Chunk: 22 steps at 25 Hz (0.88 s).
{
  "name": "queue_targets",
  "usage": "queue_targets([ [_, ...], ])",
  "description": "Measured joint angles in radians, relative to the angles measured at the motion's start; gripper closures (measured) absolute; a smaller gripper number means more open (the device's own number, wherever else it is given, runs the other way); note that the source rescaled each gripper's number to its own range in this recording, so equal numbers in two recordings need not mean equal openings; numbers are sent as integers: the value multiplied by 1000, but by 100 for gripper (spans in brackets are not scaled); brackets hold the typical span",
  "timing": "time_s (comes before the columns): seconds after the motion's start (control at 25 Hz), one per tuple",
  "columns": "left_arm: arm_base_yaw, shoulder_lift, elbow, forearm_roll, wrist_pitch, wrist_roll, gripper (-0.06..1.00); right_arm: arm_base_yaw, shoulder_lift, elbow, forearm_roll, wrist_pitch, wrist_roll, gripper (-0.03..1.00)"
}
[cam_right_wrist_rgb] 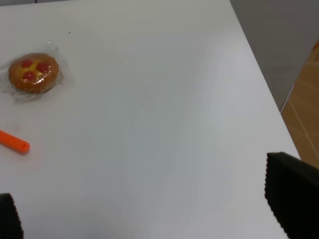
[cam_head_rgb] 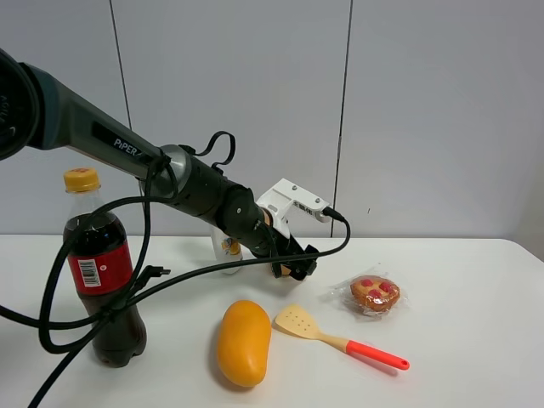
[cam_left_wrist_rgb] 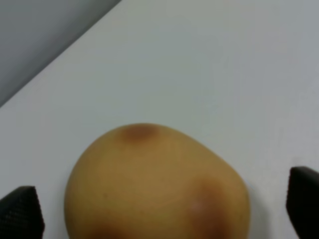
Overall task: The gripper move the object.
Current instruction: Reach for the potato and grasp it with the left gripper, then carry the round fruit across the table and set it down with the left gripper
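The object, a tan-orange peach-like ball with reddish blush spots (cam_left_wrist_rgb: 154, 186), fills the left wrist view and rests on the white table. My left gripper (cam_left_wrist_rgb: 162, 209) is open, with one black finger (cam_left_wrist_rgb: 20, 213) on each side of the ball and a small gap to each. In the high view the left gripper (cam_head_rgb: 293, 265) reaches to the table's middle and hides most of the ball. My right gripper (cam_right_wrist_rgb: 149, 209) is open and empty above bare table near the right edge. It is out of the high view.
A cola bottle (cam_head_rgb: 106, 280) stands front left, and a small bottle (cam_head_rgb: 228, 249) stands behind the arm. A mango (cam_head_rgb: 244, 342), a yellow spatula with a red handle (cam_head_rgb: 336, 337) and a wrapped pastry (cam_head_rgb: 375, 293) lie near the gripper. The table's right edge (cam_right_wrist_rgb: 259, 84) drops to the floor.
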<state>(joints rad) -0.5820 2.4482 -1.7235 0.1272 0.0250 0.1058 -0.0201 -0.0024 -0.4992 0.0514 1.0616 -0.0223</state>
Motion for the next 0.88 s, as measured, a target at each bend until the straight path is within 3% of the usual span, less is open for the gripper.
queue_targets([
  [0.2, 0, 0, 0, 0, 0, 0, -5, 0, 0, 0, 0, 0, 0, -3],
  [0.28, 0, 0, 0, 0, 0, 0, 5, 0, 0, 0, 0, 0, 0, -3],
  [0.36, 0, 0, 0, 0, 0, 0, 28, 0, 0, 0, 0, 0, 0, -3],
  [0.48, 1, 0, 0, 0, 0, 1, 76, 0, 0, 0, 0, 0, 0, -3],
  [0.52, 1, 0, 0, 0, 0, 3, 84, 0, 0, 0, 0, 0, 0, -3],
  [0.64, 1, 0, 0, 0, 0, 3, 92, 0, 0, 0, 0, 0, 0, -3],
  [0.88, 1, -33, 0, -14, 40, 3, 93, 0, 0, 0, 0, 0, 0, -3],
])
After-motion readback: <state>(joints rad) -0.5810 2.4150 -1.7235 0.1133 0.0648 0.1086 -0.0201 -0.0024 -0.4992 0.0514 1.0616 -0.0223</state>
